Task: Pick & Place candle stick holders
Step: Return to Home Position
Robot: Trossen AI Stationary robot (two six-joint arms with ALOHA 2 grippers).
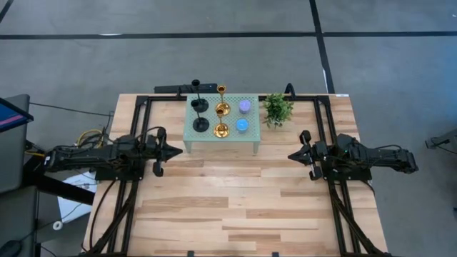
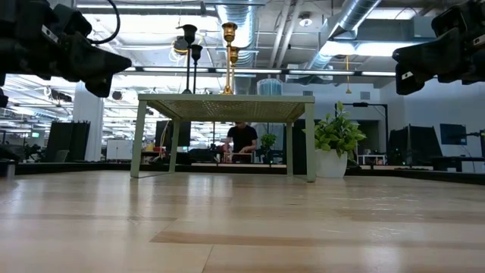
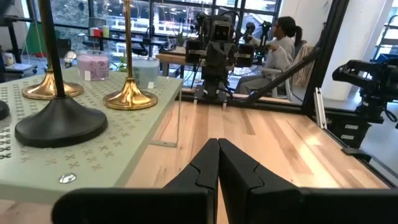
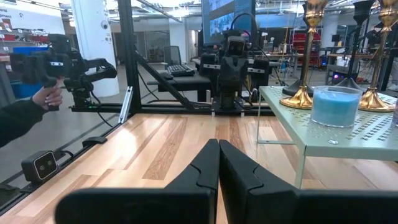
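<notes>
Two matte black candle stick holders (image 1: 201, 123) (image 1: 198, 104) and two shiny gold ones (image 1: 221, 130) (image 1: 221, 108) stand on their round bases on a small pale green perforated table (image 1: 214, 139) at the far middle of the wooden table. In the left wrist view a black holder (image 3: 61, 118) and a gold one (image 3: 130, 96) show close by. My left gripper (image 1: 178, 152) is shut and empty, just left of the green table's near left corner. My right gripper (image 1: 291, 155) is shut and empty, right of the green table.
A purple candle (image 1: 244, 106) and a blue candle (image 1: 242, 126) stand on the green table beside the gold holders. A small green potted plant (image 1: 278, 108) stands right of it. Black frame rails run along the table's sides. A person sits beyond the table.
</notes>
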